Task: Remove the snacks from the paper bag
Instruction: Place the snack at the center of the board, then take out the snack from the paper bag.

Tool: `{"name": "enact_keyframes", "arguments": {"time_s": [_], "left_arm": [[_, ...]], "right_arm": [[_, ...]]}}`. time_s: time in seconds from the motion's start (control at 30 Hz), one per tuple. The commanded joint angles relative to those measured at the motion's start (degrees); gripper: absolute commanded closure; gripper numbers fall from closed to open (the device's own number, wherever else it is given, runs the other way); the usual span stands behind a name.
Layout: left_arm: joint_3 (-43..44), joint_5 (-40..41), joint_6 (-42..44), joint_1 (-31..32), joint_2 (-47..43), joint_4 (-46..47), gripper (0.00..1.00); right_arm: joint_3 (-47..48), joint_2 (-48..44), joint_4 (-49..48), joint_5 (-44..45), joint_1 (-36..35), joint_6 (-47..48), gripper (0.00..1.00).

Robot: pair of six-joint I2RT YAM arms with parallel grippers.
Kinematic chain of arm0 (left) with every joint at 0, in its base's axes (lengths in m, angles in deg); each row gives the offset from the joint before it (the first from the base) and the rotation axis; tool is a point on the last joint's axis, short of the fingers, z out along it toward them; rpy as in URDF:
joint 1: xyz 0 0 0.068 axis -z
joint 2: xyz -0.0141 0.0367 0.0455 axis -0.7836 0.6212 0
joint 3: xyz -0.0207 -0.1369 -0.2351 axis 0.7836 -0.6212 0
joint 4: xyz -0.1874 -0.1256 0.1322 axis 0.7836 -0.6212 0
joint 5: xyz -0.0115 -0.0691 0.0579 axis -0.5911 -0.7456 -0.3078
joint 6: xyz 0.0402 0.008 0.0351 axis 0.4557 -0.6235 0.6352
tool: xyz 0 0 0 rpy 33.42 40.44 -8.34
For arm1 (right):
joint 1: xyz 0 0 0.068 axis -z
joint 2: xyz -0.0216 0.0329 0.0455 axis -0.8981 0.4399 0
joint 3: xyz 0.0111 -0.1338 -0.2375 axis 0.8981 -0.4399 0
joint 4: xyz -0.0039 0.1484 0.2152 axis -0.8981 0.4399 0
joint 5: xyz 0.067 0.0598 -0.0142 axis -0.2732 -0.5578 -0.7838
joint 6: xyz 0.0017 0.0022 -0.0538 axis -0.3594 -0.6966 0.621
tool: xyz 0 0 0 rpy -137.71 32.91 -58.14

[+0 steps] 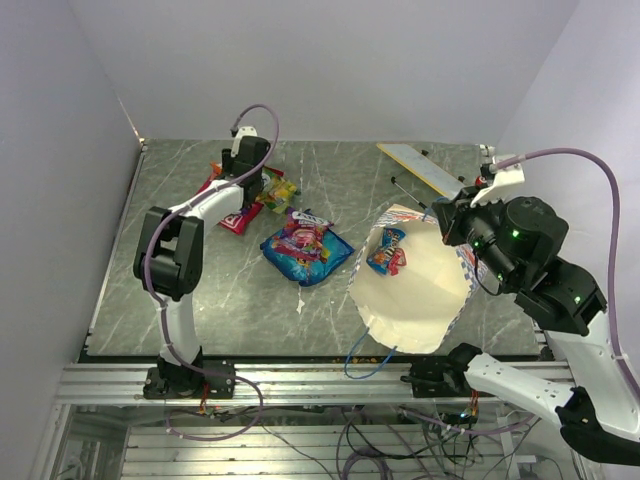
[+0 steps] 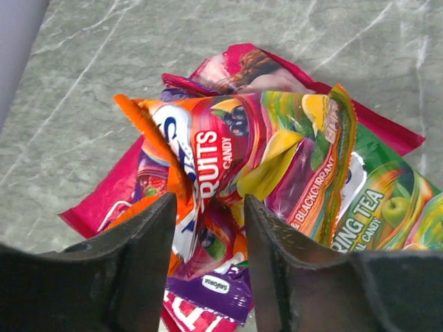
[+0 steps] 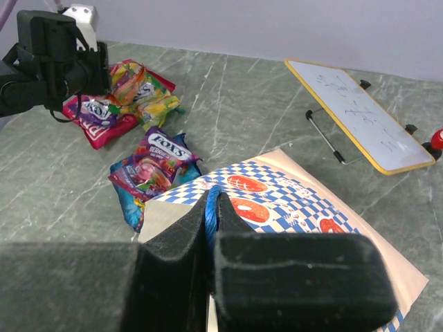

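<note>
One blue-and-white checkered paper bag (image 1: 420, 290), mouth upward; right gripper (image 3: 211, 207) clamps its blue handle; left gripper (image 2: 209, 207), parted, straddles orange-red packet (image 2: 277, 145).

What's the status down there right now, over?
Left fingers open, straddling orange-red packet atop red-pink packet. Right fingers shut on blue handle of paper bag. Small packet left inside bag; blue packet out. Nothing blocking.

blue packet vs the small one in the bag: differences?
Place: the blue packet lies on the table; the small packet lies inside the paper bag. Size: the blue packet is clearly larger than the small packet. Colour: blue packet mostly blue and pink, small packet blue and red. Both glossy; neither is gripped.
</note>
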Motion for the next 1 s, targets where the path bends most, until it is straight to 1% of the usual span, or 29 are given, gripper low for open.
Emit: {"name": "enact_keyframes", "arguments": {"time_s": [0.0,0.07,0.13,0.17,0.23,0.27,0.37,0.43,0.5,0.63,0.7,0.83,0.97], "left_arm": [[3.95,-2.91,-2.55,-0.71,1.18,-2.29,0.35],[7.30,-1.56,-4.61,-0.72,0.33,-7.97,0.31],[7.81,-1.36,-7.57,-0.72,-2.69,-11.96,0.27],[7.31,-2.19,-10.38,-0.76,-4.61,-13.41,0.26],[5.18,-5.68,-13.86,-0.51,-9.40,-15.14,0.17],[3.85,-7.38,-16.10,-0.16,-11.50,-16.20,0.16],[-0.47,-12.04,-21.73,2.15,-17.31,-19.22,0.17],[-2.98,-13.66,-23.78,5.13,-20.21,-21.04,0.18],[-5.20,-14.52,-25.20,9.63,-22.95,-22.77,0.18],[-11.18,-16.03,-26.03,18.22,-30.61,-23.16,0.15],[-14.06,-17.15,-26.47,21.42,-34.80,-22.57,0.14],[-18.77,-17.60,-24.96,28.40,-43.22,-20.30,0.14],[-22.53,-16.62,-22.32,36.26,-50.02,-17.78,0.18]], "right_arm": [[0.10,0.25,-1.37,-0.50,0.03,-0.04,1.00],[0.01,0.80,-1.83,-0.89,-0.02,-0.12,1.00],[-0.28,1.11,-2.44,-1.19,0.02,-0.35,1.00],[-0.58,1.06,-2.82,-1.25,-0.04,-0.52,1.00],[-1.35,0.74,-3.71,-1.55,-0.01,-0.95,1.00],[-1.89,0.60,-4.22,-1.68,-0.04,-1.16,1.00],[-3.16,0.03,-5.24,-2.02,-0.01,-1.73,1.00],[-3.79,0.00,-5.65,-2.25,-0.05,-2.05,1.00],[-4.33,0.15,-6.22,-2.51,0.03,-2.52,1.00],[-4.19,0.64,-6.73,-3.52,0.03,-3.49,1.00],[-4.14,0.87,-6.77,-3.77,0.01,-3.81,1.00],[-4.38,1.05,-7.44,-4.45,0.00,-5.01,1.00],[-5.13,1.43,-7.92,-5.77,0.02,-6.59,1.00]]}}
